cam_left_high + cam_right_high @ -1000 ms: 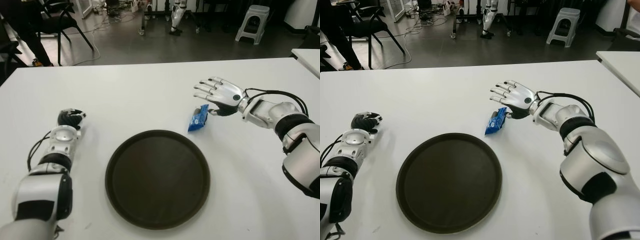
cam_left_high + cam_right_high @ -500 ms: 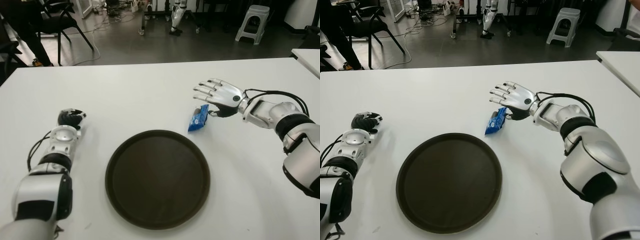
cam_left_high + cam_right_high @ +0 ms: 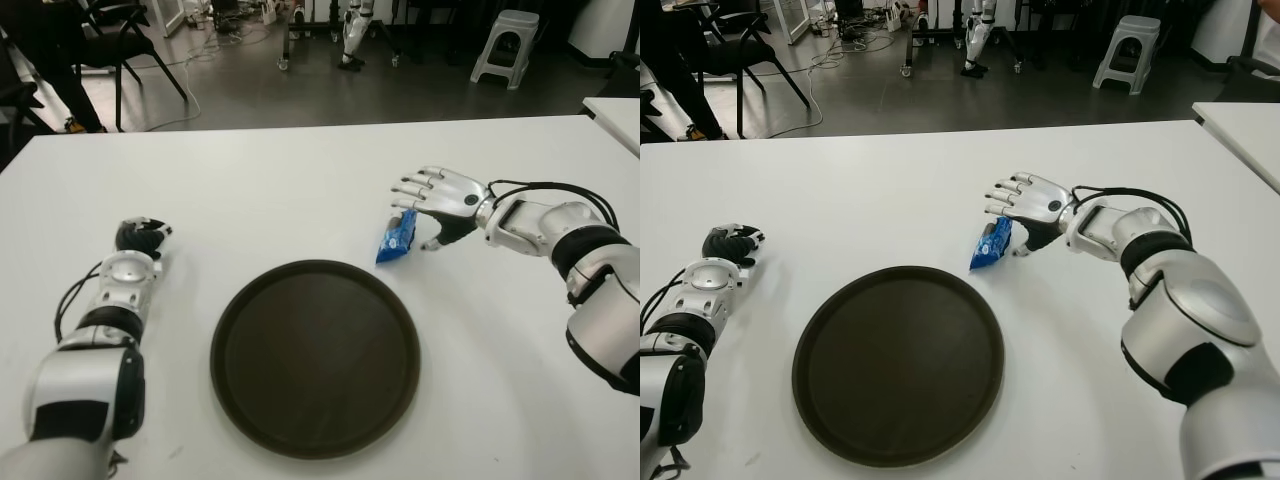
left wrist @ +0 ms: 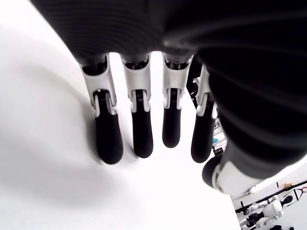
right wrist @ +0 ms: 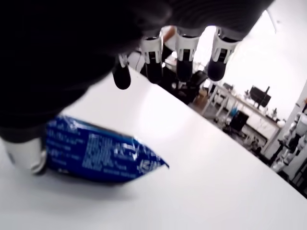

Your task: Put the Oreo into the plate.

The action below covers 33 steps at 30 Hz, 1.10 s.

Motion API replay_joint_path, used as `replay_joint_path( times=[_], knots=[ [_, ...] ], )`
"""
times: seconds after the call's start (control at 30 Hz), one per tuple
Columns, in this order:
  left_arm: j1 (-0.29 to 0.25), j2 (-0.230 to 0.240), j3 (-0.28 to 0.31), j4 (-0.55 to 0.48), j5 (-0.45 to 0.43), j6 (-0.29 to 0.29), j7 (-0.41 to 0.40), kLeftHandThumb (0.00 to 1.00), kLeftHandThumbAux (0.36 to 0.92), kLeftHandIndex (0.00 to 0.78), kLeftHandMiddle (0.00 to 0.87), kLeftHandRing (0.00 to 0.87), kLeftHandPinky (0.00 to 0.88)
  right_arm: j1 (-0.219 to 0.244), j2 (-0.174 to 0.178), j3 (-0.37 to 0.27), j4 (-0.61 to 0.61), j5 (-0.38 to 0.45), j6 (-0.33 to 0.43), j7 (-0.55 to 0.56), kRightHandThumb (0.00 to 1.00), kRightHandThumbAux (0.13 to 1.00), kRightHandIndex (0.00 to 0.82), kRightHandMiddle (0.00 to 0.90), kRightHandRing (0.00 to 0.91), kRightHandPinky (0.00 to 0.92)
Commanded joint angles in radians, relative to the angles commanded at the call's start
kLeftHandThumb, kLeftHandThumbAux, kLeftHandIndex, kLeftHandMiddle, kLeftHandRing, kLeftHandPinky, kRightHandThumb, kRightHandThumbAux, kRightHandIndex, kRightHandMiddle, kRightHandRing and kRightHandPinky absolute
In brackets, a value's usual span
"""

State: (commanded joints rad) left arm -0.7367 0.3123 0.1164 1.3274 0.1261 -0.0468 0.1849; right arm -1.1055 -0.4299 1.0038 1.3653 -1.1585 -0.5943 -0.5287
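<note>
A small blue foil Oreo packet [image 3: 397,237] lies on the plain white counter [image 3: 300,190], just beyond the far right rim of the round dark brown plate [image 3: 314,356] and clear of it. The right hand [image 3: 440,205] hovers palm-down right over the packet's far end, its fingers [image 5: 183,56] spread and only slightly bent, closed on nothing. In the right wrist view the packet sits flat on the counter under the palm, with the thumb tip [image 5: 31,157] down beside its end; whether the thumb actually touches the wrapper cannot be told. The plate is bare inside.

The left hand [image 3: 139,238] shows near the left side of the counter, well apart from the plate and to its left. In the left wrist view its four dark-tipped fingers [image 4: 142,134] extend straight and relaxed over the white surface, holding nothing.
</note>
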Motion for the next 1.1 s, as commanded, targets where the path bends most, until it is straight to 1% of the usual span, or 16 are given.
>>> replay_joint_path(
  times=[0.07, 0.13, 0.2, 0.23, 0.3, 0.4, 0.5, 0.63, 0.77, 0.93, 1.1],
  knots=[
    [0.0, 0.0, -0.001, 0.0, 0.001, 0.0, 0.001, 0.688, 0.715, 0.414, 0.235, 0.198, 0.099, 0.002, 0.001, -0.01, 0.0, 0.012, 0.0, 0.015, 0.033, 0.544, 0.0, 0.0, 0.0, 0.0],
    [0.0, 0.0, -0.001, 0.0, 0.001, -0.001, 0.0, 0.689, 0.715, 0.415, 0.226, 0.186, 0.093, 0.006, 0.004, -0.023, 0.0, 0.025, 0.0, 0.03, 0.017, 0.57, 0.0, 0.0, 0.0, 0.0],
    [0.0, 0.0, -0.001, -0.001, 0.001, -0.003, -0.003, 0.689, 0.715, 0.415, 0.232, 0.196, 0.12, 0.011, 0.007, -0.038, 0.001, 0.039, 0.0, 0.045, 0.008, 0.599, 0.0, 0.0, 0.0, 0.0],
    [0.0, 0.0, -0.002, -0.001, 0.001, -0.005, -0.004, 0.689, 0.715, 0.415, 0.25, 0.226, 0.162, 0.013, 0.009, -0.045, 0.001, 0.045, 0.0, 0.051, 0.005, 0.635, 0.0, 0.0, 0.0, 0.0],
    [0.0, 0.0, -0.002, -0.001, 0.001, -0.006, -0.007, 0.688, 0.716, 0.415, 0.27, 0.257, 0.207, 0.016, 0.011, -0.05, 0.001, 0.049, 0.003, 0.054, 0.002, 0.673, 0.0, 0.0, 0.0, 0.0],
    [0.001, 0.001, -0.006, -0.001, 0.005, -0.01, -0.009, 0.687, 0.717, 0.414, 0.284, 0.279, 0.21, 0.017, 0.009, -0.043, -0.001, 0.04, 0.012, 0.032, 0.0, 0.727, 0.0, 0.0, 0.0, 0.0],
    [0.003, 0.002, -0.01, -0.001, 0.007, -0.013, -0.009, 0.686, 0.717, 0.414, 0.298, 0.293, 0.22, 0.019, 0.01, -0.036, -0.002, 0.031, 0.024, 0.008, 0.0, 0.761, 0.0, 0.0, 0.0, 0.0],
    [0.004, 0.002, -0.012, -0.001, 0.007, -0.016, -0.006, 0.686, 0.718, 0.413, 0.314, 0.31, 0.237, 0.022, 0.009, -0.03, -0.002, 0.027, 0.031, -0.014, 0.004, 0.793, 0.0, 0.0, 0.0, 0.0],
    [0.004, 0.002, -0.013, -0.001, 0.006, -0.018, -0.006, 0.685, 0.718, 0.412, 0.313, 0.307, 0.236, 0.025, 0.01, -0.037, 0.0, 0.036, 0.029, -0.01, 0.037, 0.817, 0.0, 0.0, 0.0, 0.0],
    [0.004, 0.002, -0.015, -0.001, 0.006, -0.016, 0.0, 0.685, 0.717, 0.413, 0.313, 0.306, 0.232, 0.026, 0.011, -0.034, 0.002, 0.033, 0.03, -0.006, 0.085, 0.819, 0.0, 0.0, 0.0, 0.0],
    [0.003, 0.0, -0.009, -0.001, -0.001, -0.016, -0.003, 0.687, 0.716, 0.415, 0.34, 0.326, 0.25, 0.027, 0.01, -0.035, 0.003, 0.034, 0.026, -0.011, 0.107, 0.82, 0.0, 0.0, 0.0, 0.0]
  ],
)
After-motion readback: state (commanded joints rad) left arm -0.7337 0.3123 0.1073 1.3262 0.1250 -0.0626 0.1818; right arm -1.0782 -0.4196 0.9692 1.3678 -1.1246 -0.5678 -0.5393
